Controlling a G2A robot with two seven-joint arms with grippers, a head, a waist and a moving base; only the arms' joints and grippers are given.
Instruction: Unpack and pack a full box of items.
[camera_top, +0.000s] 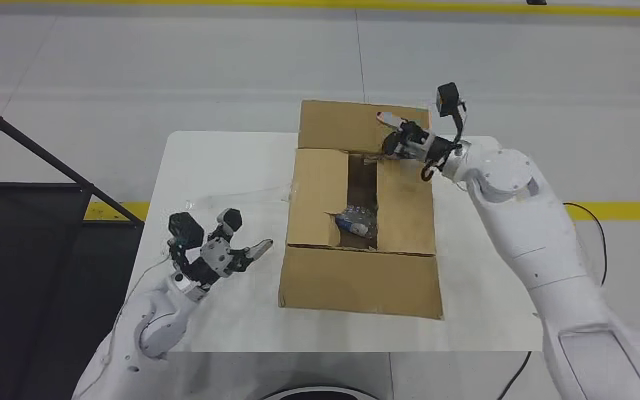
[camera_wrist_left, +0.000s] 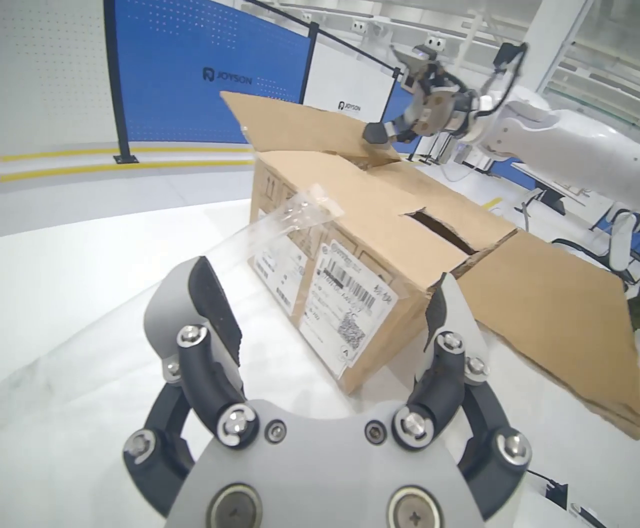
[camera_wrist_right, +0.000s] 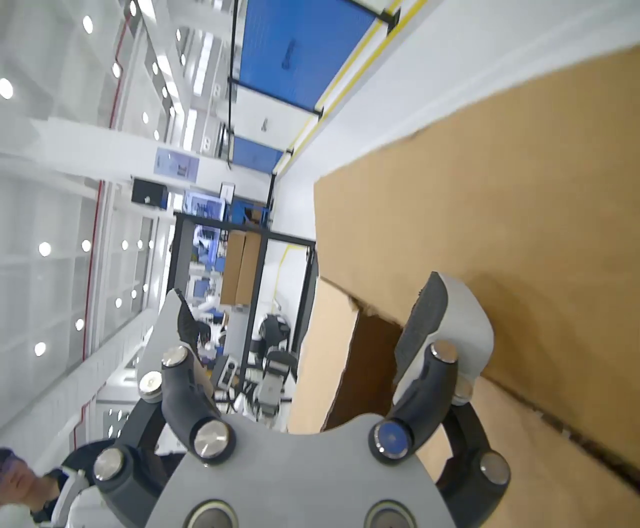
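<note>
A cardboard box (camera_top: 360, 235) stands in the middle of the white table (camera_top: 200, 160). Its top flaps lie partly apart, leaving a gap down the middle. Through the gap a clear-wrapped blue item (camera_top: 355, 218) shows inside. My right gripper (camera_top: 393, 137) is open at the box's far end, its fingers moving fast just above the raised far flap (camera_wrist_right: 475, 200). My left gripper (camera_top: 240, 240) hovers open and empty above the table beside the box's labelled side (camera_wrist_left: 325, 285), a short way off it.
A strip of clear tape (camera_wrist_left: 295, 210) sticks out from the box's upper edge toward my left gripper. One side flap (camera_wrist_left: 545, 310) lies folded outward over the table. Bare tabletop spreads around the left arm and in front of the box.
</note>
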